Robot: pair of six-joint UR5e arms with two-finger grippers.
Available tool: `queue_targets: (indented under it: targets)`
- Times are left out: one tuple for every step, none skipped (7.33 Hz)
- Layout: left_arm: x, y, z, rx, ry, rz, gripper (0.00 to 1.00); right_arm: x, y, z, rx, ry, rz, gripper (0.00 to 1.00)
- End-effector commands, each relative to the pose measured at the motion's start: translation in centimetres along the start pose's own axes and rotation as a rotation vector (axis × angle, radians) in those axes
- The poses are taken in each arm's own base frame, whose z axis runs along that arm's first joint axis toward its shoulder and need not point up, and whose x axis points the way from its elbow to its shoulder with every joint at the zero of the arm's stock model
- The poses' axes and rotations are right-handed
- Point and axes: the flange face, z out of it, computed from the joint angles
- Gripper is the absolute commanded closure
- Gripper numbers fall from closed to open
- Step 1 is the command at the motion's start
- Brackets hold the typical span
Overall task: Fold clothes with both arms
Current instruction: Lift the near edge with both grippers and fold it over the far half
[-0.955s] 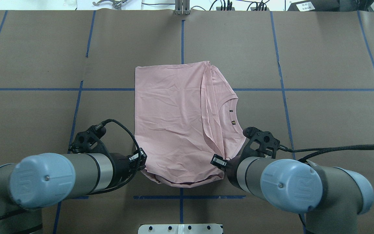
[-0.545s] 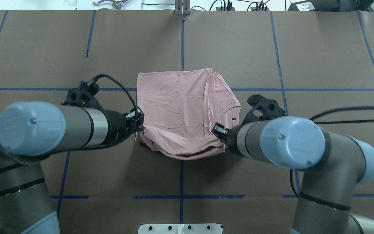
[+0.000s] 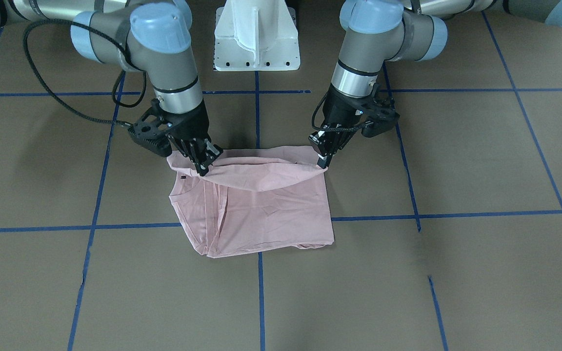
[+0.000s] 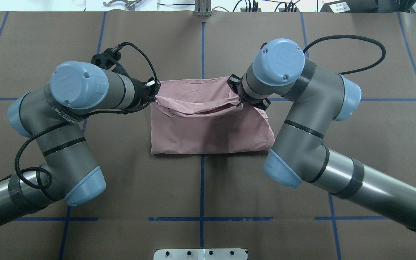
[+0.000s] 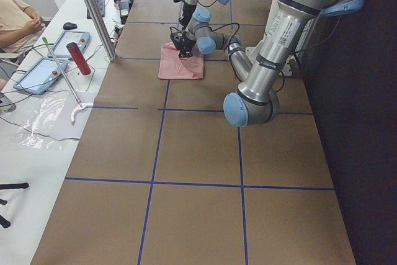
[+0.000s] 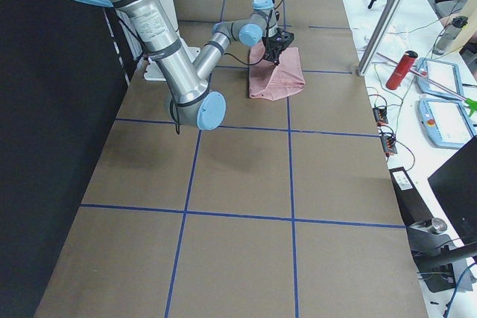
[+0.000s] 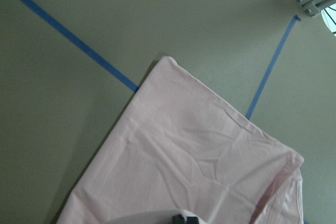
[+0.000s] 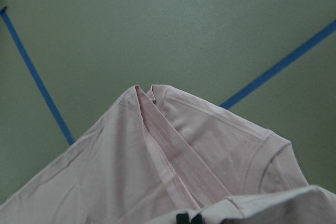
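Note:
The light pink T-shirt (image 4: 208,130) lies in the middle of the table, its near edge lifted and carried over itself toward its far edge. The print is hidden. A small dark tag (image 3: 182,178) shows near the collar. My left gripper (image 4: 154,92) is shut on the lifted edge at the shirt's left corner; it is on the right in the front-facing view (image 3: 323,164). My right gripper (image 4: 237,96) is shut on the same edge at the right corner, also seen from the front (image 3: 204,166). The held edge sags between them. Both wrist views show the shirt (image 7: 184,161) (image 8: 173,171) below.
The brown table cover (image 4: 338,54) carries blue tape grid lines (image 4: 202,47). The white pedestal (image 3: 256,34) stands at the robot's side. A metal post (image 4: 202,9) is at the far edge. A red cylinder (image 5: 79,58) and tablets sit on the operators' bench.
Both grippers have moved away from the robot, carrying the shirt's near edge up and over toward its far edge. The shirt now shows as a shorter doubled shape.

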Motion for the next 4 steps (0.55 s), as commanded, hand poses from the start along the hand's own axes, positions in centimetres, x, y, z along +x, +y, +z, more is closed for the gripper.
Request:
queue_targets:
  targets:
    - [0.6, -1.2, 4.7, 0.053, -0.006, 0.020, 1.00, -1.6, -3.2, 6.2, 0.002, 0.041, -0.041, 1.00]
    - [0.5, -4.7, 8.7, 0.124, 0.024, 0.098, 0.98, -4.3, -5.8, 11.0, 0.013, 0.010, -0.057, 0.83]
    - [-1.3, -9.4, 11.9, 0.165, 0.082, 0.200, 0.60, -6.2, -9.8, 14.1, 0.022, -0.005, -0.131, 0.01]
    - [-2.4, -11.8, 12.6, 0.190, 0.110, 0.207, 0.21, -6.5, -13.8, 12.2, 0.002, -0.013, -0.186, 0.00]
